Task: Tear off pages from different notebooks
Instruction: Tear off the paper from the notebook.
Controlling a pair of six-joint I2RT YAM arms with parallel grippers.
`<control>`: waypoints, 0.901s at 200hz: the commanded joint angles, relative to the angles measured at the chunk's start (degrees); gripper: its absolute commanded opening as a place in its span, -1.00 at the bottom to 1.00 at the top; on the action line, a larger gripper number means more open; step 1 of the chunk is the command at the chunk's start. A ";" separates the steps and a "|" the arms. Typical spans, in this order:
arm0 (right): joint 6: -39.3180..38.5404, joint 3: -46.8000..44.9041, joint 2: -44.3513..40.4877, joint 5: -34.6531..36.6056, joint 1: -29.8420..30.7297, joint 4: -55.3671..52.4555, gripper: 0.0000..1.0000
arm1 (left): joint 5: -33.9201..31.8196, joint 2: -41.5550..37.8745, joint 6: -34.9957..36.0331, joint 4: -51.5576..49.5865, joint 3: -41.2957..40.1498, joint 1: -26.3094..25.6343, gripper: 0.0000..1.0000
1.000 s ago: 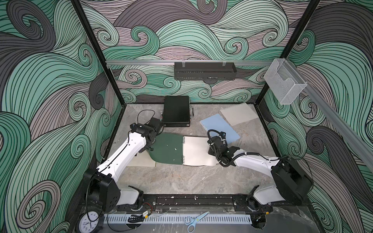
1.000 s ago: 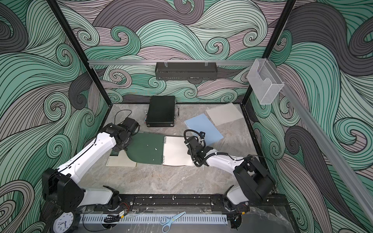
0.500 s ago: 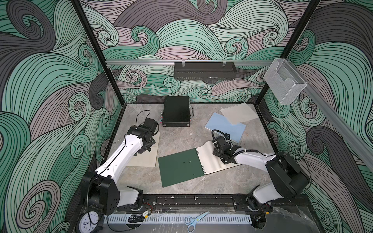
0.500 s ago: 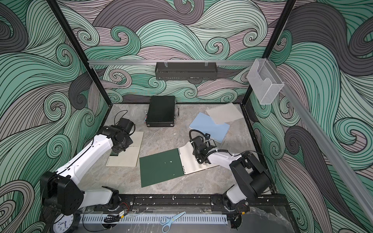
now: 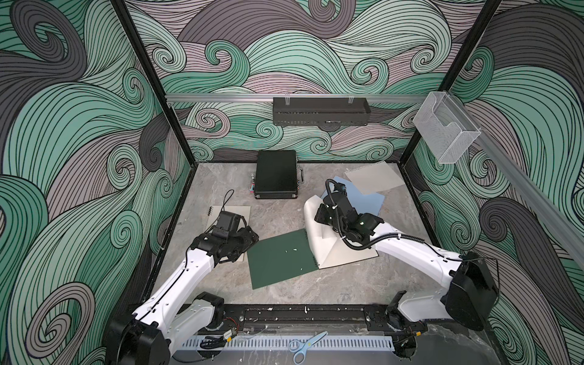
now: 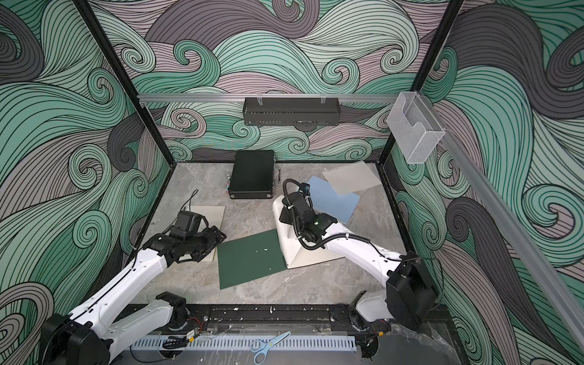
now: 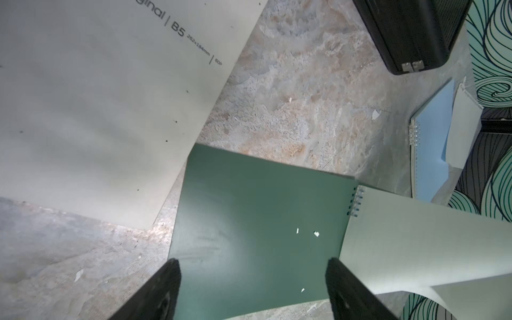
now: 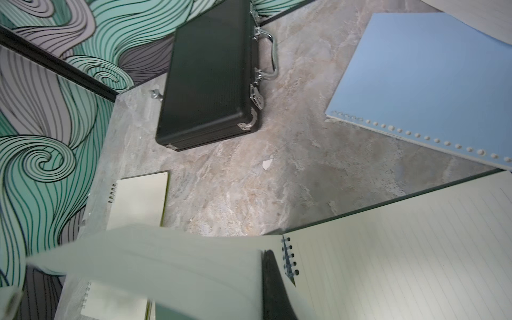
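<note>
The left arm [image 5: 202, 262] covers much of the beige notebook [image 5: 235, 213] in both top views, and the cover's lettering runs off the frame's edge in the left wrist view. The raised page [image 8: 155, 260] smears into blur in the right wrist view, hiding one finger of the right gripper [image 8: 261, 266]. On the green notebook [image 5: 278, 259], white flecks [image 5: 286, 252] are too small to identify.

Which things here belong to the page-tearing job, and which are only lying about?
For the job: green notebook, its lifted page in the shut right gripper, open left gripper.

Lying about: beige notebook, light blue notebook, loose page, black case, scissors, clear wall holder, black wall tray.
</note>
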 commanded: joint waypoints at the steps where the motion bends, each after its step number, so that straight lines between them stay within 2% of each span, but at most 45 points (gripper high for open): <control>1: -1.42 1.87 -1.22 -0.67 1.07 -2.55 -1.00 | 2.37 -2.30 2.58 6.42 -2.10 -0.56 0.63; 50: -2.12 5.53 -1.92 1.03 1.30 -4.48 -1.00 | 1.49 -7.09 -1.04 6.63 -7.33 -0.73 0.65; 61: -2.25 6.60 -1.70 1.77 1.24 -4.84 -1.00 | 4.13 -8.45 -3.87 9.89 -10.21 -0.90 0.66; 78: -2.34 8.21 -1.10 2.25 1.26 -5.24 -1.00 | 8.04 -10.76 -9.54 20.55 -16.14 -3.04 0.68; 88: -2.45 9.05 -0.75 2.21 1.26 -5.30 -1.00 | 6.77 -11.98 -11.22 23.19 -17.64 -5.17 0.71; 116: -2.86 10.92 -0.33 3.23 0.80 -7.36 -1.00 | 0.53 -15.20 -12.11 19.34 -16.78 -9.09 0.73; 140: -3.52 11.16 -1.43 3.76 -0.09 -8.12 -1.00 | -3.99 -18.30 -11.08 16.89 -17.19 -9.57 0.82; 163: -3.13 9.92 -3.20 2.95 -1.50 -7.77 -1.00 | -2.71 -18.60 -10.34 18.03 -17.69 -9.90 0.87; 180: -2.88 9.12 -4.19 2.72 -1.64 -7.07 -1.00 | -1.93 -17.94 -12.29 21.57 -18.82 -11.97 0.88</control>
